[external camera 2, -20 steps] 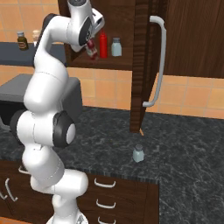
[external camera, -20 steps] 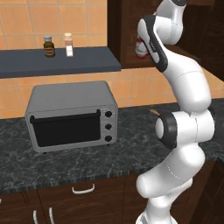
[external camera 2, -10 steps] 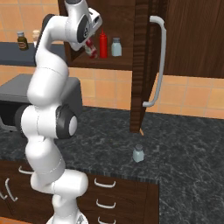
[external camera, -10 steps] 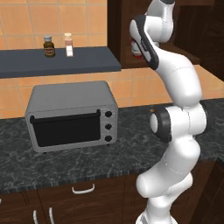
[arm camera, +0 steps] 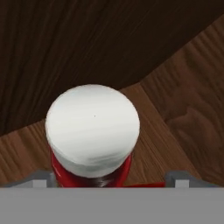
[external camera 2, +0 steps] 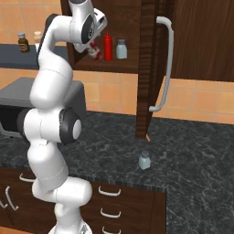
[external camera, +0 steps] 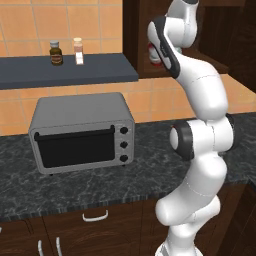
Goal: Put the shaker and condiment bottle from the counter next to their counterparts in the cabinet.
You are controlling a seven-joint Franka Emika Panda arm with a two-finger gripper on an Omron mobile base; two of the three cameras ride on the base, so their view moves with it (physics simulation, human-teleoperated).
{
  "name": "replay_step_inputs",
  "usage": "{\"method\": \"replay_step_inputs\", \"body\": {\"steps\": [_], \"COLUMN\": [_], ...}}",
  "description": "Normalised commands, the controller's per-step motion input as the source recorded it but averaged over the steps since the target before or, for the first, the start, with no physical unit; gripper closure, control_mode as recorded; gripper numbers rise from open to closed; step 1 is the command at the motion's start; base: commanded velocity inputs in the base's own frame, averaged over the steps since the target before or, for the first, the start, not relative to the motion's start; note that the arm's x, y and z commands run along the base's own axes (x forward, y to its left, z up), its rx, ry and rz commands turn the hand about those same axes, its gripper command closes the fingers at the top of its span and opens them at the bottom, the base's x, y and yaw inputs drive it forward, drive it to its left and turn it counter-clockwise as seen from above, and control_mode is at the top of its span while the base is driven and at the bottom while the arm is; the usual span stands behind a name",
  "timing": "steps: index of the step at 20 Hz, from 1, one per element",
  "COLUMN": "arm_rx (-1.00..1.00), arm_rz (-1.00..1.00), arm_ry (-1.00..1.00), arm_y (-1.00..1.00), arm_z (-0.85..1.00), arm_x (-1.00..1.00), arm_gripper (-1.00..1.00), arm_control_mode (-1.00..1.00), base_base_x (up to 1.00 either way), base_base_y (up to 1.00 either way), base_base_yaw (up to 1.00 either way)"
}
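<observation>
Dark marbled counter (external camera 2: 196,151) runs across the near scene, with the small grey-blue shaker (external camera 2: 144,160) standing on it below the open door. Farther back and higher, the brown cabinet (external camera 2: 137,64) holds the condiment bottle (arm camera: 92,131) on its shelf — just left of a slim red squeeze bottle (external camera 2: 108,46) and a second shaker (external camera 2: 121,49). Gripper (arm camera: 111,177) sits above the white cap, fingers spread apart — not clamped on it.
</observation>
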Motion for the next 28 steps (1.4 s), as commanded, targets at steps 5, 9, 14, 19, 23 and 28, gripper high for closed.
{"method": "replay_step_inputs", "body": {"steps": [5, 9, 14, 19, 23, 28], "arm_rx": [0.00, 0.00, -0.02, -0.16, -0.22, -0.13], "arm_rz": [0.00, 0.00, 0.00, 0.06, 0.10, 0.04], "arm_ry": [0.00, 0.00, -0.01, -0.12, -0.17, -0.19], "arm_y": [-0.12, -0.45, -0.02, 0.15, 0.18, 0.00], "arm_z": [0.00, 0.00, 0.00, 0.05, 0.21, 0.20], "arm_x": [0.23, 0.26, 0.01, -0.21, -0.29, -0.58], "arm_gripper": [-1.00, -1.00, -1.00, -1.00, -1.00, -1.00], "arm_control_mode": [-1.00, -1.00, -1.00, -1.00, -1.00, -1.00], "base_base_x": [0.00, 0.00, 0.00, 0.00, 0.00, 0.00], "base_base_y": [0.00, 0.00, 0.00, 0.00, 0.00, 0.00], "base_base_yaw": [0.00, 0.00, 0.00, 0.00, 0.00, 0.00]}}
